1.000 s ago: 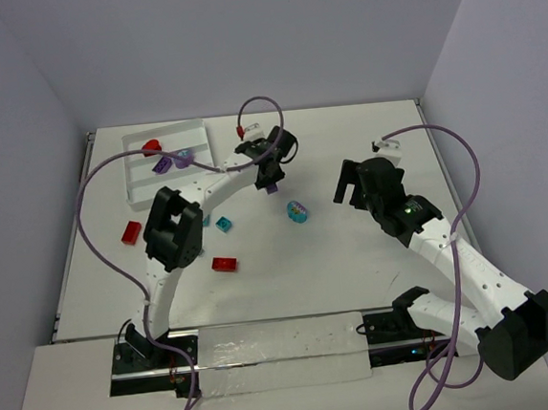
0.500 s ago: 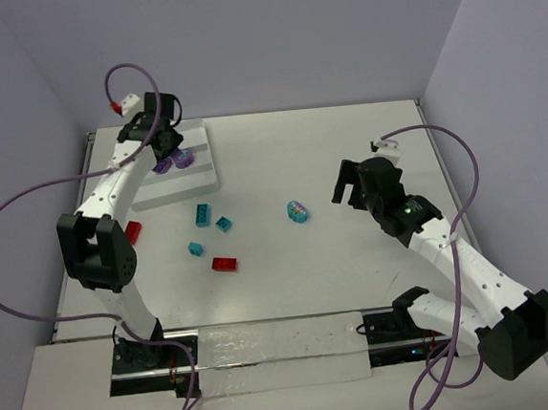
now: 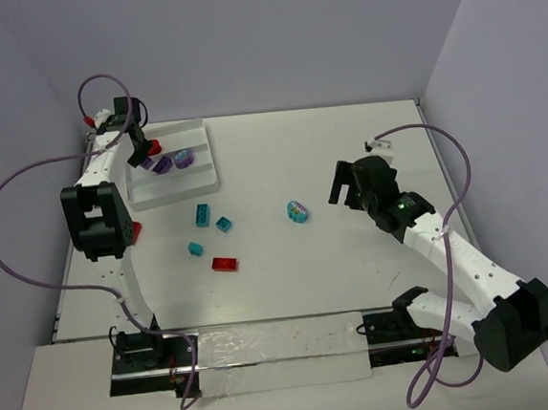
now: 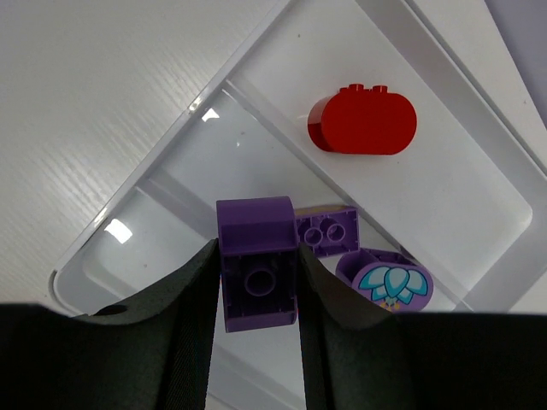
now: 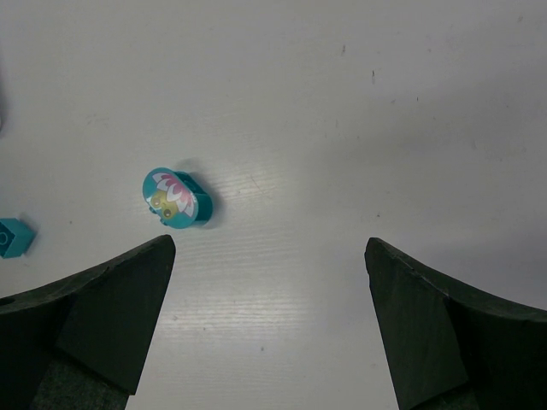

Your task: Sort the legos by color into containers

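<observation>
My left gripper is shut on a purple brick and holds it over the white ribbed tray. In the tray lie a red rounded brick, a purple brick and a round purple piece with a teal flower. On the table lie three teal bricks, a red brick and a rounded teal piece. My right gripper is open and empty, just right of that piece.
A long clear strip with black clamps lies along the near edge between the arm bases. A small red piece shows beside the left arm's elbow. A teal brick sits at the left edge of the right wrist view.
</observation>
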`<state>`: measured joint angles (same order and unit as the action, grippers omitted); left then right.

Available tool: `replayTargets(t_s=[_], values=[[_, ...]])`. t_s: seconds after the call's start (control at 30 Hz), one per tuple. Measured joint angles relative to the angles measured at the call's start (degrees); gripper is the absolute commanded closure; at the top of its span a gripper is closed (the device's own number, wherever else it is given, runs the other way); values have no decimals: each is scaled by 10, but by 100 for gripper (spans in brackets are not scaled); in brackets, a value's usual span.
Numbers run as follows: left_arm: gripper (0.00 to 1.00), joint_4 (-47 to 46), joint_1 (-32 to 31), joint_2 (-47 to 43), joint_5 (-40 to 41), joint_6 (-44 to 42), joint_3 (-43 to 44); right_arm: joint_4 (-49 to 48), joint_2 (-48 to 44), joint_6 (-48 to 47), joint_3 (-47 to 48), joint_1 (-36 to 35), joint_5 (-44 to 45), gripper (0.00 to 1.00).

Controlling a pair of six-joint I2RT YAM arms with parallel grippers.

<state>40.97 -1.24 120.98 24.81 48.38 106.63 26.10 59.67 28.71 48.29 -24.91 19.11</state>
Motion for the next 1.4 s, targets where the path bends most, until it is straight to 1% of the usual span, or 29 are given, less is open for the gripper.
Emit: replayTargets(t_s=[0.27, 0.3, 0.43, 0.53, 0.57, 0.6, 0.67, 0.7, 0.73, 0.8, 0.97, 1.07, 1.13, 1.23, 1.4], values=[[84, -1, 9, 54, -12, 2, 45, -3, 9, 0, 0, 0, 0, 0], [80, 0, 9, 55, -12, 2, 44, -3, 11, 0, 0, 0, 0, 0], [70, -7, 10, 55, -12, 5, 39, -3, 19, 0, 0, 0, 0, 0], [58, -13, 15, 55, -13, 5, 24, -3, 23, 0, 0, 0, 0, 0], [49, -13, 18, 55, -13, 5, 19, -3, 24, 0, 0, 0, -1, 0], [47, -14, 20, 55, -13, 6, 15, -3, 24, 0, 0, 0, -1, 0], [33, -20, 25, 53, -12, 7, 1, -3, 25, 0, 0, 0, -3, 0], [29, -21, 26, 52, -12, 7, -6, -3, 25, 0, 0, 0, -3, 0], [29, -23, 28, 51, -12, 8, -11, -3, 25, 0, 0, 0, -3, 0], [24, -25, 28, 51, -13, 7, -20, -3, 25, 0, 0, 0, -3, 0], [23, -38, 27, 33, -21, 3, -40, -3, 24, 0, 0, 0, -3, 0], [23, -54, 20, -19, -25, -6, -92, -3, 22, 0, 0, 0, -3, 0], [24, -65, 5, -66, -21, -15, -127, -3, 19, 0, 0, 0, -3, 0], [24, -78, -36, -143, -14, -34, -167, -3, 15, 0, 0, 0, -4, 0], [23, -112, -131, -271, -13, -82, -238, -3, 9, 0, 0, -1, -5, 0]])
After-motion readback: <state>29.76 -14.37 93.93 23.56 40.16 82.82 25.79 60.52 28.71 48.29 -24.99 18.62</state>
